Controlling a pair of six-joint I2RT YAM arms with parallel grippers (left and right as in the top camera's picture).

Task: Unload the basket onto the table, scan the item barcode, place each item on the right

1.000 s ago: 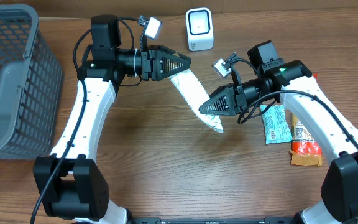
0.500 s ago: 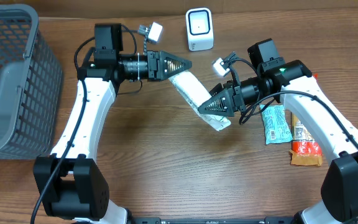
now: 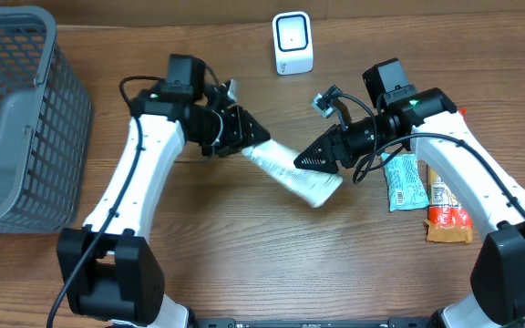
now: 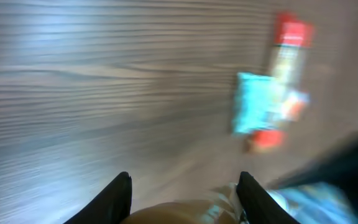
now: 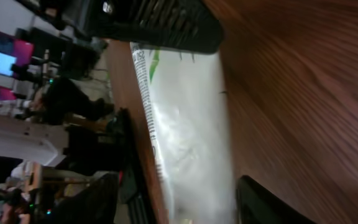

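The item is a white packet (image 3: 299, 178) with green print, hanging slanted over the table's middle. My left gripper (image 3: 252, 138) is shut on its upper left end. In the blurred left wrist view the packet (image 4: 191, 211) fills the space between the dark fingers of the gripper (image 4: 185, 180). My right gripper (image 3: 303, 162) stands open just above the packet's lower half. In the right wrist view the packet (image 5: 191, 124) runs between the spread fingers of the gripper (image 5: 179, 186), with a gap on the left side. The white scanner (image 3: 293, 43) stands at the back centre.
A grey mesh basket (image 3: 16, 118) fills the left edge. A teal packet (image 3: 405, 182) and a red and orange bar (image 3: 447, 214) lie under the right arm, and both show blurred in the left wrist view: the teal packet (image 4: 260, 102), the bar (image 4: 288, 43).
The right gripper has opened and let go of the packet's lower end. The left arm has swung down and toward the front, turning the packet to a flatter slant.
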